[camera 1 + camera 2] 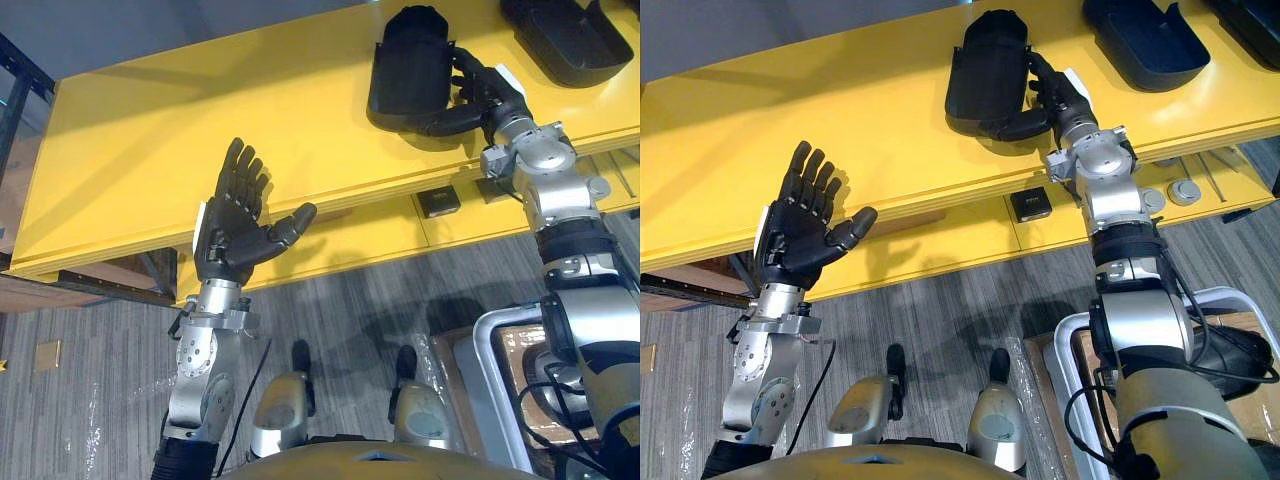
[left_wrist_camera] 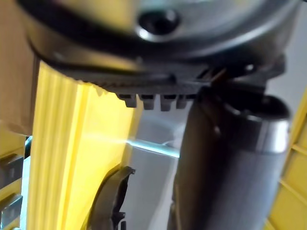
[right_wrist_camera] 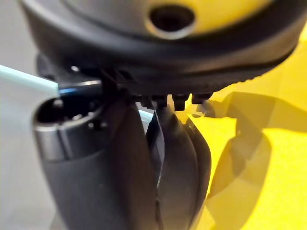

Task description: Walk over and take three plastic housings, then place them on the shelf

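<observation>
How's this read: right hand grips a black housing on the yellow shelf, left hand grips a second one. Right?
Wrong on the left hand: it is open, fingers straight, and holds nothing, in front of the yellow shelf, as the left eye view shows. The right hand does grip a black housing on that shelf.

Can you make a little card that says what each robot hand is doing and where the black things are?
right hand: curled round a black plastic housing over the yellow shelf
left hand: open, holding nothing, raised in front of the shelf edge
second housing: lying on the same shelf, further right, untouched
lower level: small black square part
</observation>
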